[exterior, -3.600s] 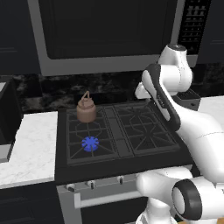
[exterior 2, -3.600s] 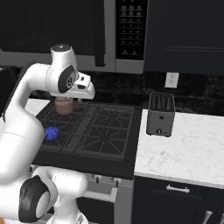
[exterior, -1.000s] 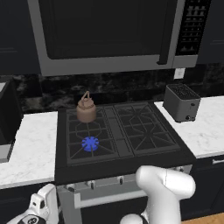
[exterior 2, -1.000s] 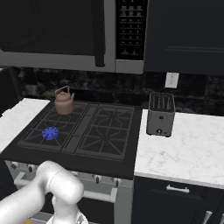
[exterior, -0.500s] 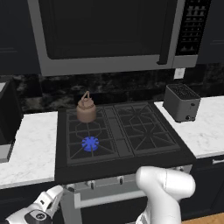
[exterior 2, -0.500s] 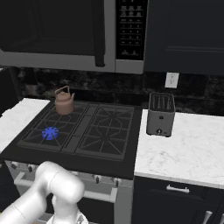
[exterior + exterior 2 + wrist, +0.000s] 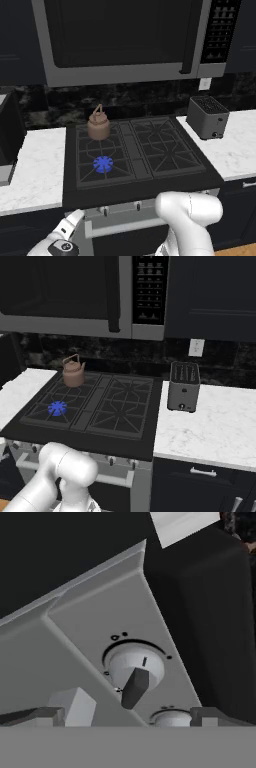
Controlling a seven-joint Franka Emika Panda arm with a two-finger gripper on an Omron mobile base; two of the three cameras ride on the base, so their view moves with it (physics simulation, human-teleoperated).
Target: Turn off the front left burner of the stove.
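A: Where is the front left burner [image 7: 103,164]?

B: On the stove [image 7: 150,172], in the near-left grate position. It shows a blue star-shaped flame ring, also visible from the right base view [image 7: 57,408]. A brown kettle [image 7: 98,125] sits on the rear-left grate, just behind it.

A: Gripper status?

B: In the hand view, the gripper [image 7: 122,714] faces the silver front strip [image 7: 115,622] of the stove. The two dark fingertips [image 7: 35,714] stand wide apart at the bottom edge, holding nothing. Between and above them sits a round white knob [image 7: 135,671] with a raised dark-grey pointer bar; neither tip touches it. The rim of a second knob [image 7: 172,718] appears at the lower edge.

A: Any legible markings?

B: None. Small dark dots ring the knob, and there is a short line on its face. The microwave [image 7: 75,293] has a button panel [image 7: 150,288], too small to read.

A: Other items?

B: A grey toaster [image 7: 183,387] stands on the white marble counter [image 7: 215,423], right of the stove, below a wall outlet [image 7: 195,347].
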